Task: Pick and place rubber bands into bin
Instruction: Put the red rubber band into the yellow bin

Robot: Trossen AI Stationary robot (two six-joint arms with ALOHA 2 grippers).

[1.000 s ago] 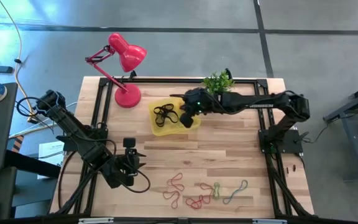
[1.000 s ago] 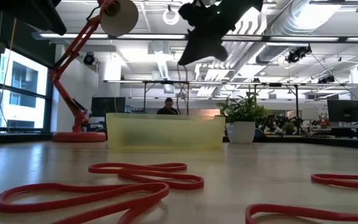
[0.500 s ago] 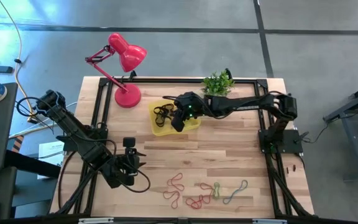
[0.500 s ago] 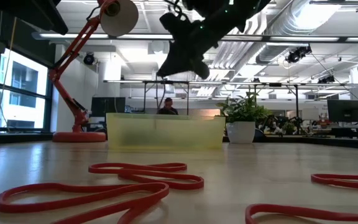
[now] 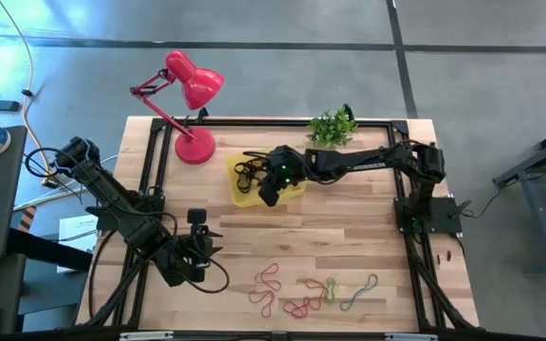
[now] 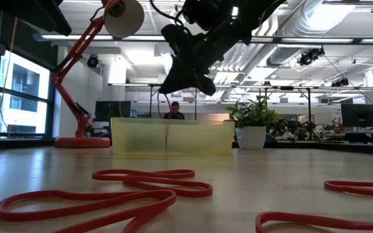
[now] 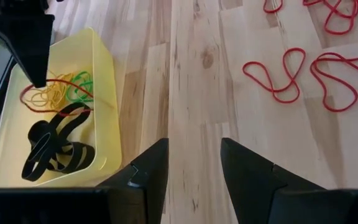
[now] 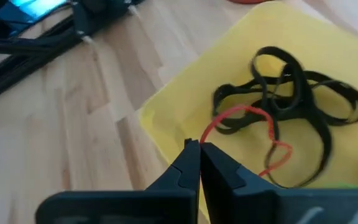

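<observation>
Right wrist view: right hand [image 8: 199, 149] pinches red band [image 8: 244, 121] over bin [image 8: 185, 93]; spread fully, release low at 12 o'clock.

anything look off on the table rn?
Nothing stands out. The bin sits upright and holds black, green and yellow rubber bands; more lie loose on the table's near side. The right gripper, shut, holds a red band over the bin.
</observation>
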